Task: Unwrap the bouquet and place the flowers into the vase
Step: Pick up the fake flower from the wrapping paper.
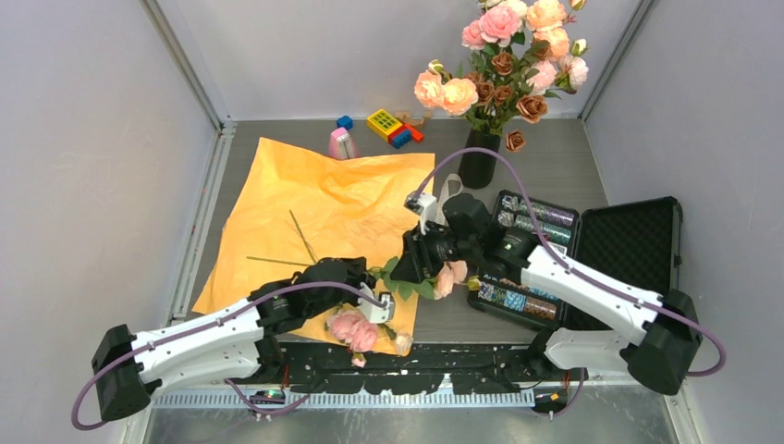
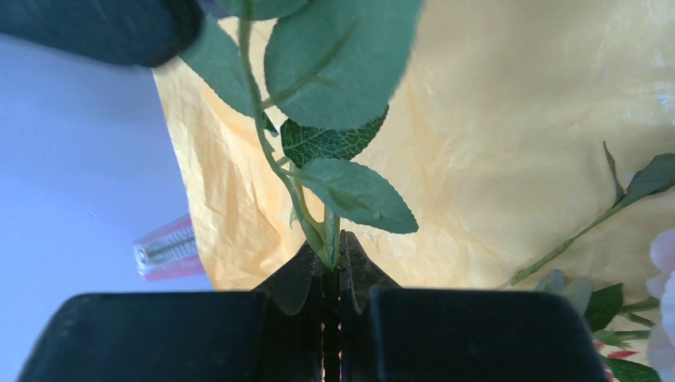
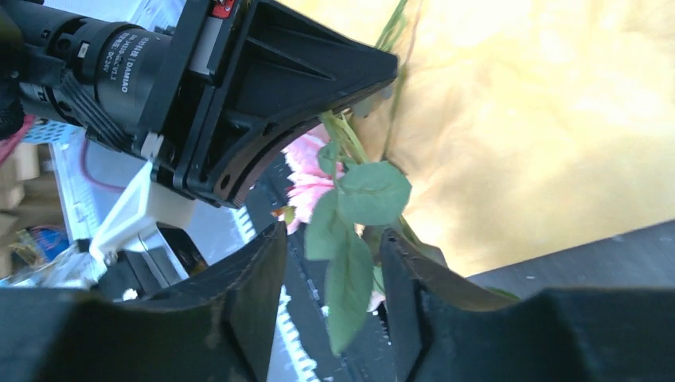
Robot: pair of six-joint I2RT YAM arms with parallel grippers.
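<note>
The bouquet is unwrapped: its orange paper [image 1: 324, 208] lies spread flat on the table. The black vase [image 1: 479, 159] stands behind it with several pink and peach roses [image 1: 504, 55] in it. My left gripper [image 2: 330, 247] is shut on a thin green flower stem [image 2: 275, 163] with leaves [image 2: 358, 195], above the paper's near right corner [image 1: 379, 301]. My right gripper [image 3: 334, 247] is open just to the right [image 1: 407, 268], and the same stem's leaves [image 3: 350, 270] hang between its jaws. Loose pink roses [image 1: 354, 330] lie by the near edge; the held stem's bloom is in the air by the right wrist.
An open black case [image 1: 592, 245] with small parts sits under the right arm. A pink metronome [image 1: 342, 143] and coloured blocks [image 1: 393, 127] stand at the back. The thin bare lower ends of two flower stems show against the paper, one of them the held stem's. A second leafy stem [image 2: 573, 239] lies on the paper.
</note>
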